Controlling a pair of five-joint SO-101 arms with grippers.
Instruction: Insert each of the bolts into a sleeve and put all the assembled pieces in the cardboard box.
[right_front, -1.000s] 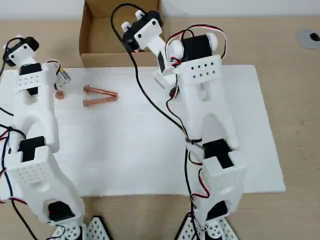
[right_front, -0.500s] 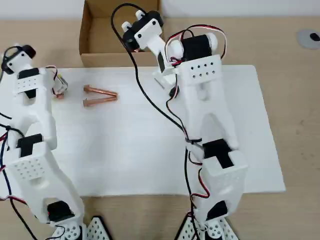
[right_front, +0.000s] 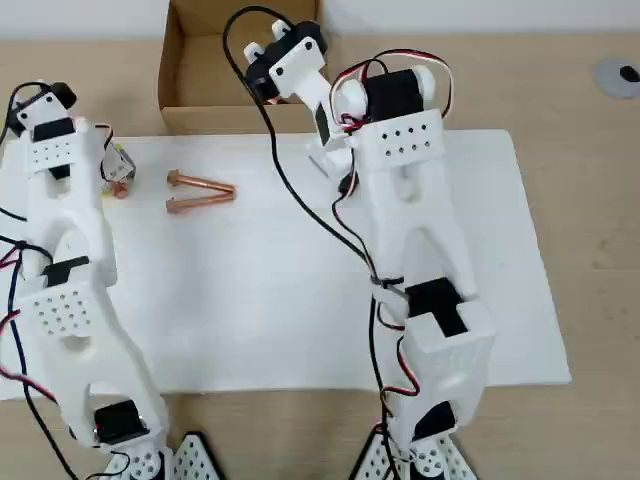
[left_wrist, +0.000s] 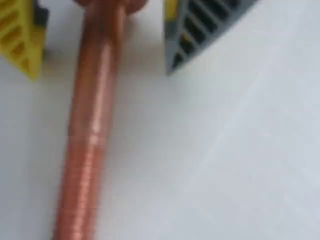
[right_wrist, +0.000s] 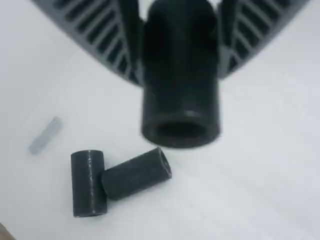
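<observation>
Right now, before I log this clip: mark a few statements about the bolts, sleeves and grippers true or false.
1. The right gripper holds a black sleeve. True.
2. The two loose sleeves lie apart. False: they touch.
3. The left gripper is clamped on the copper bolt. False: its fingers stand either side of it, with gaps.
4. Two more copper bolts lie on the white board. True.
</observation>
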